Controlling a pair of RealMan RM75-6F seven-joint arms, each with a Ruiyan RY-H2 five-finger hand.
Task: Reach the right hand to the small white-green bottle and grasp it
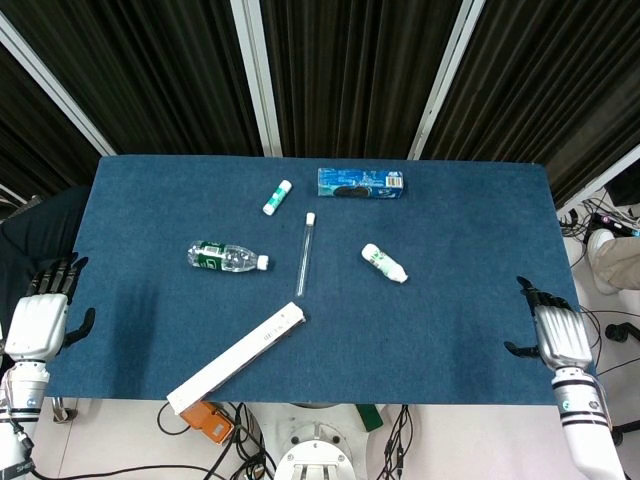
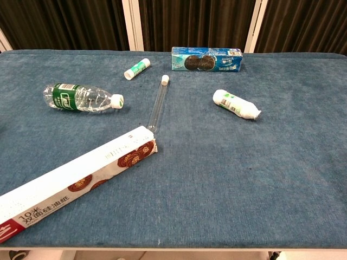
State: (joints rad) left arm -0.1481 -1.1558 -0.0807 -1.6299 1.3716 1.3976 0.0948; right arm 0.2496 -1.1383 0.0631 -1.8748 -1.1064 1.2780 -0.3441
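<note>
A small white bottle with a green label lies on its side right of the table's middle, cap toward the front right. My right hand hovers at the table's right front edge, well to the right of that bottle, fingers apart and holding nothing. My left hand stays beside the table's left front edge, also empty with fingers apart. Neither hand shows in the chest view.
On the blue table lie a white-green tube, a blue biscuit pack, a clear tube, a clear water bottle with a green label and a long white box.
</note>
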